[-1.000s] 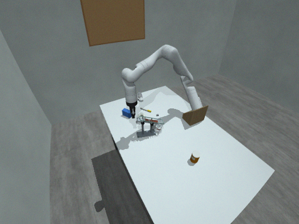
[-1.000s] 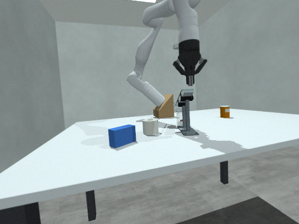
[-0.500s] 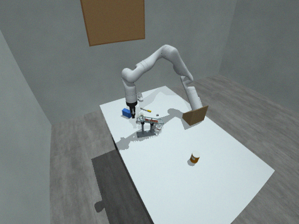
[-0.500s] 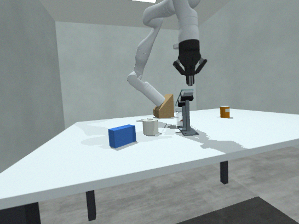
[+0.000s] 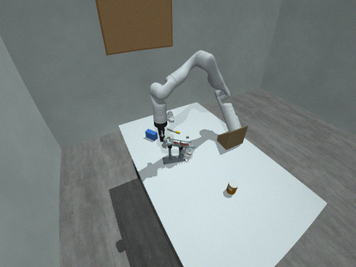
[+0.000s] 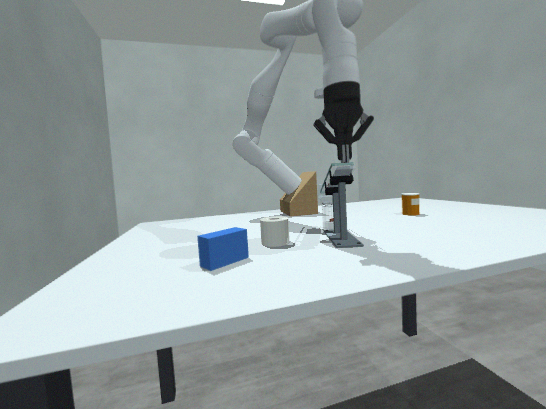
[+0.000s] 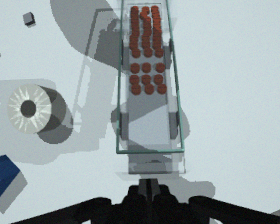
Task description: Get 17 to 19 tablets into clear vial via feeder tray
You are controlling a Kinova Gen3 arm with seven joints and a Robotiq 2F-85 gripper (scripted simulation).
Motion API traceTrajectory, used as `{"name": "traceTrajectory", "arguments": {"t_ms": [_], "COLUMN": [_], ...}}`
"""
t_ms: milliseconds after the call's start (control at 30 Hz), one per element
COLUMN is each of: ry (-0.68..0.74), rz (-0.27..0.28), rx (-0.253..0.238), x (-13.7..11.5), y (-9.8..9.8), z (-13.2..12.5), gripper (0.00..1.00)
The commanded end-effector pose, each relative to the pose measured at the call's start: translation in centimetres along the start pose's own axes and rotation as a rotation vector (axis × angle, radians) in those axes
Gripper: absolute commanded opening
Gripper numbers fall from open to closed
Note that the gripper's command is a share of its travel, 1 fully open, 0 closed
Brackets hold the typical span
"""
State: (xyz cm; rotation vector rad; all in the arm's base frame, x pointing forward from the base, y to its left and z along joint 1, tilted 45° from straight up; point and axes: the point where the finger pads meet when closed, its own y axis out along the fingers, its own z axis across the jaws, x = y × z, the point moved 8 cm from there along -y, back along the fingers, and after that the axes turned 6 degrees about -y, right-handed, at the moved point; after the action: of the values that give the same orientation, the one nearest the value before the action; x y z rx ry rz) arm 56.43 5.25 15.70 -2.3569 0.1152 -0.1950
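Closed end effector at the rear of the feeder tray

The end effector (image 5: 162,140) (image 6: 344,158) (image 7: 148,191) had its fingers pressed together with nothing between them, just beyond the near end of the feeder tray (image 5: 192,146) (image 6: 342,166) (image 7: 150,151); whether they touched it could not be told. Too hard a jog might have thrown several red tablets (image 5: 181,143) (image 7: 146,68) over the lip at once, overfilling the clear vial (image 5: 188,154) (image 6: 327,217) or scattering some on the counter (image 5: 208,209) (image 6: 280,291) (image 7: 230,100); an off-line push could have shifted the tray from its stop. The vial stood low by the tray's far end, away from the end effector, a little red inside, its count unreadable.
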Motion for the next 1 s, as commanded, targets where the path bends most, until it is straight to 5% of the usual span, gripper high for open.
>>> {"name": "traceTrajectory", "arguments": {"t_ms": [0,433,967], "ry": [-0.007,-0.007,-0.007], "rz": [0.019,0.019,0.019], "rx": [-0.001,-0.001,-0.001], "x": [-0.7,2.0,0.2], "y": [-0.1,-1.2,-0.5], "z": [0.3,0.0,0.2], "gripper": [0.00,0.00,0.00]}}
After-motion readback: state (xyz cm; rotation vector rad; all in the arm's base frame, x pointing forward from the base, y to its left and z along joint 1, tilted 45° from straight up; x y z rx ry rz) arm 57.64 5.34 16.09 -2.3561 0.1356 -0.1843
